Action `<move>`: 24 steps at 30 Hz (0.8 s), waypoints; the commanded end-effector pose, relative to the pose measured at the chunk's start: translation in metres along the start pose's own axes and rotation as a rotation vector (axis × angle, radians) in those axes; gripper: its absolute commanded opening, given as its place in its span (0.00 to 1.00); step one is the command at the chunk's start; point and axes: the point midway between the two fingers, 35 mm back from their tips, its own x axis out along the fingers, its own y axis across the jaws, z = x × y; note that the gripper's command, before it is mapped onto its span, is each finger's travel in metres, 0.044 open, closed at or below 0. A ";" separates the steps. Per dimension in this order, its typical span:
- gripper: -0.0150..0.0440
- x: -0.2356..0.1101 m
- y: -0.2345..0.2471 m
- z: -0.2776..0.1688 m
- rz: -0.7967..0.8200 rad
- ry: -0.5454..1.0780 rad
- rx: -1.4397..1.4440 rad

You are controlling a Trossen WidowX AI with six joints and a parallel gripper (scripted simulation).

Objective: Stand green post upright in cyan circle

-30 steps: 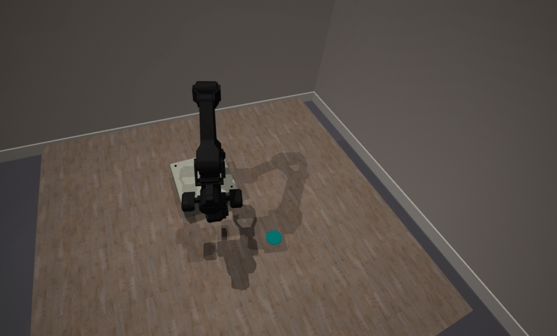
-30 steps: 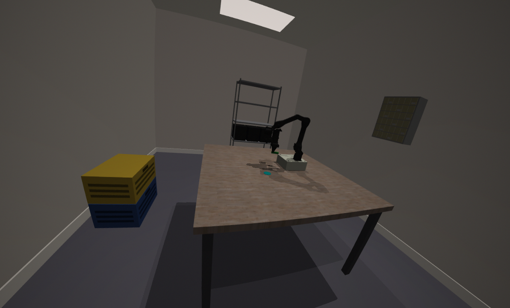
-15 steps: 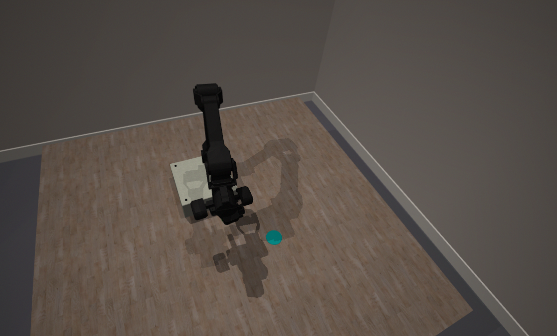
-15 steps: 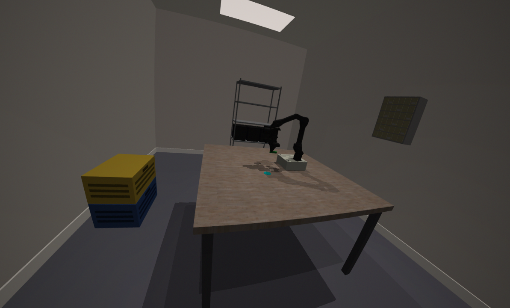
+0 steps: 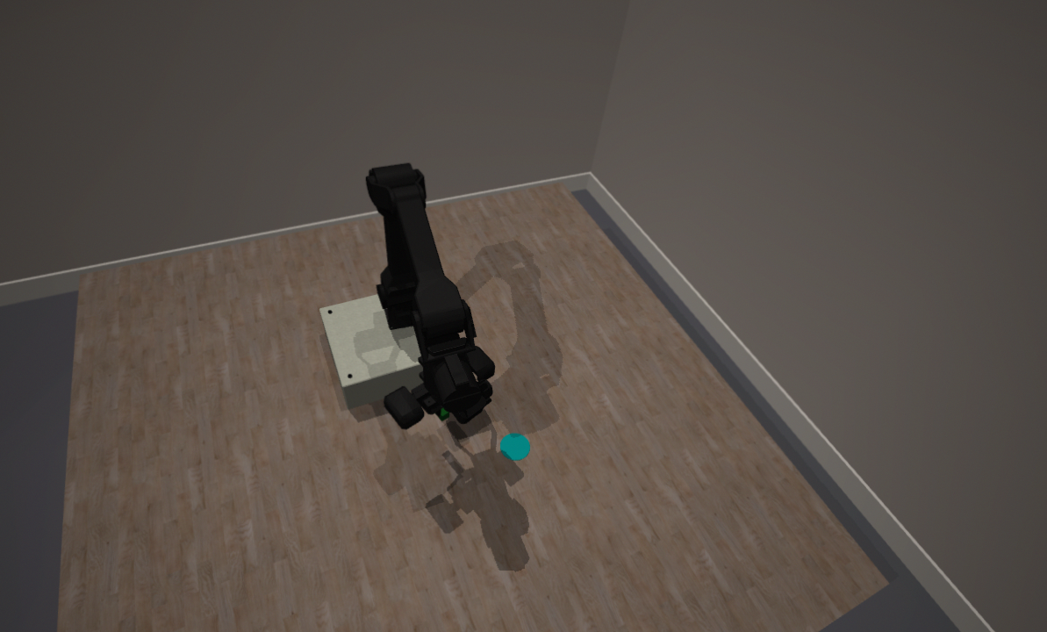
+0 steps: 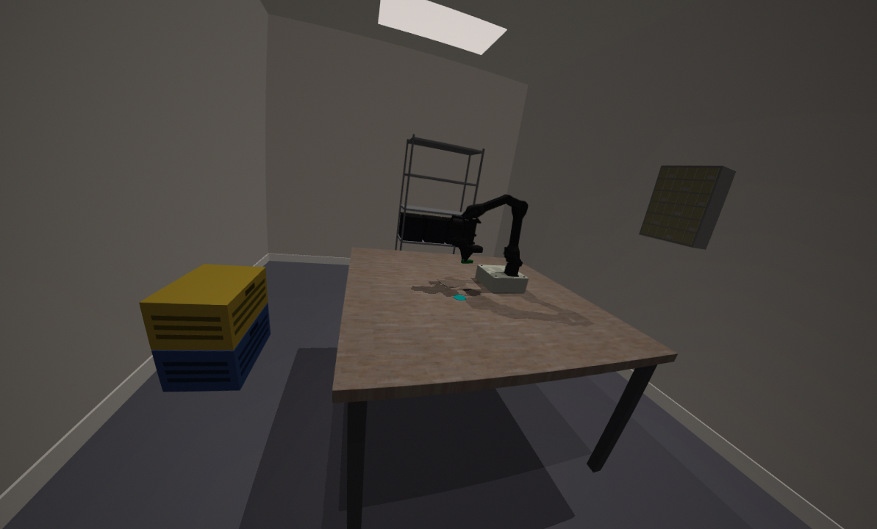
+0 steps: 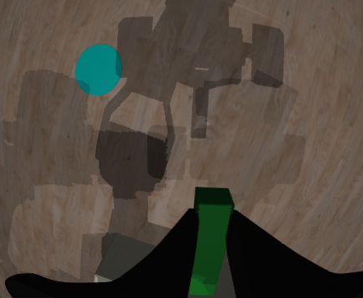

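The green post is held in my gripper, which is shut on it. In the exterior view the post looks roughly level and hangs above the table. In the wrist view its dark end face points toward the camera, between the two black fingertips. In the top view the arm hides most of it. The cyan circle lies flat on the table, to the right of my gripper in the top view and at the upper left in the wrist view.
The pale base block under the arm stands close behind the gripper; its corner shows at the bottom of the wrist view. Arm shadows fall across the wooden table. Yellow and blue crates stand on the floor beside it.
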 end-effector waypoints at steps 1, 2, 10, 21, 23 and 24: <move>0.29 0.000 0.007 0.009 0.000 0.006 -0.079; 0.29 0.000 0.009 0.011 0.000 0.006 -0.098; 0.29 -0.003 0.026 0.027 0.002 0.005 -0.250; 0.29 -0.005 0.052 0.048 0.004 0.002 -0.460; 0.29 -0.005 0.058 0.051 0.004 0.002 -0.498; 0.29 -0.005 0.060 0.053 0.005 0.002 -0.517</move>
